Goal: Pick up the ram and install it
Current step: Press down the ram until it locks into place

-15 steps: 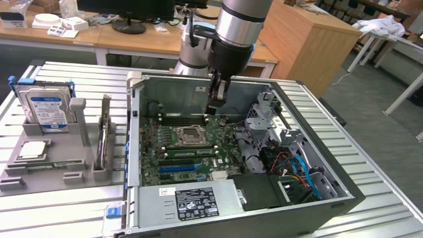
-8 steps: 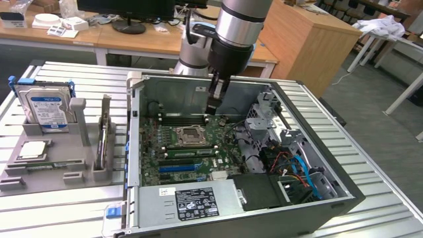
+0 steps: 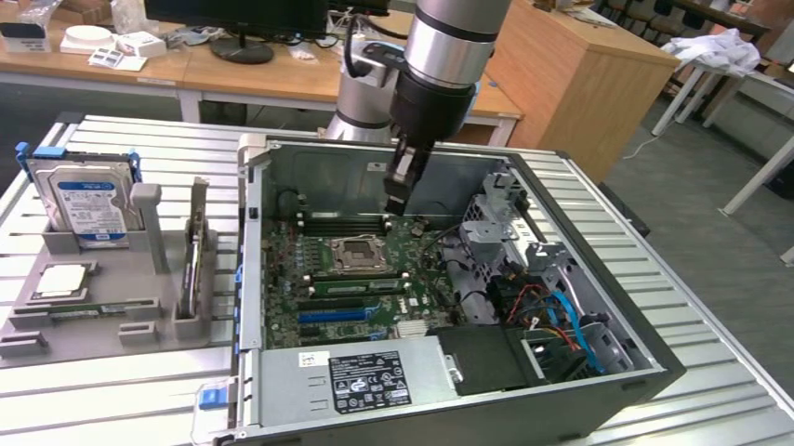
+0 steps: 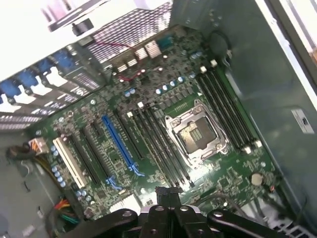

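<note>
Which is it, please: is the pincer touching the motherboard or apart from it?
Cannot tell. In the exterior view the pincer ends just over the motherboard, with neither gap nor contact plain.

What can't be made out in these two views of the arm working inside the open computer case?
- Exterior view: whether the shut black gripper holds anything. Its tips are too small and dark against the grey metal computer case.
- Wrist view: the part of the green motherboard beneath the gripper, hidden by the gripper's own body.
- Exterior view: the print on the blue label of the silver hard drive, too small.
</note>
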